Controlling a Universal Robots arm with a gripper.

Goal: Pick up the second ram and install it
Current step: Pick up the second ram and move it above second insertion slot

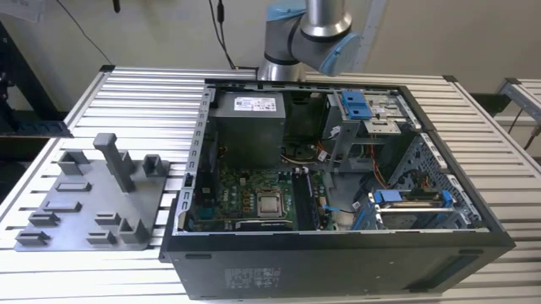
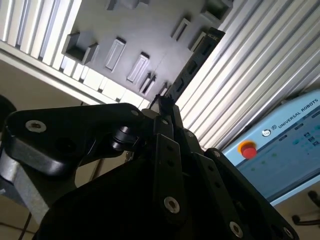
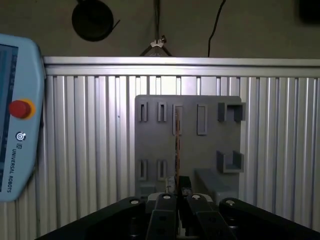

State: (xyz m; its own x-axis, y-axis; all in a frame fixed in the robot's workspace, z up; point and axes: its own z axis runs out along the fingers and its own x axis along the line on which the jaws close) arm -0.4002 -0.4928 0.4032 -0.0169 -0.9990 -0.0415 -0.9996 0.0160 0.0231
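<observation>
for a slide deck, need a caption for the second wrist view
Tool holds the second ram by its middle, grey tray and slatted table beyond.

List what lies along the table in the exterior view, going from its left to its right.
Grey tray with blocks and a post → open computer case, and inside it: processor socket → blue-handled drive cage → neighbouring table at the exterior view's right edge.
</observation>
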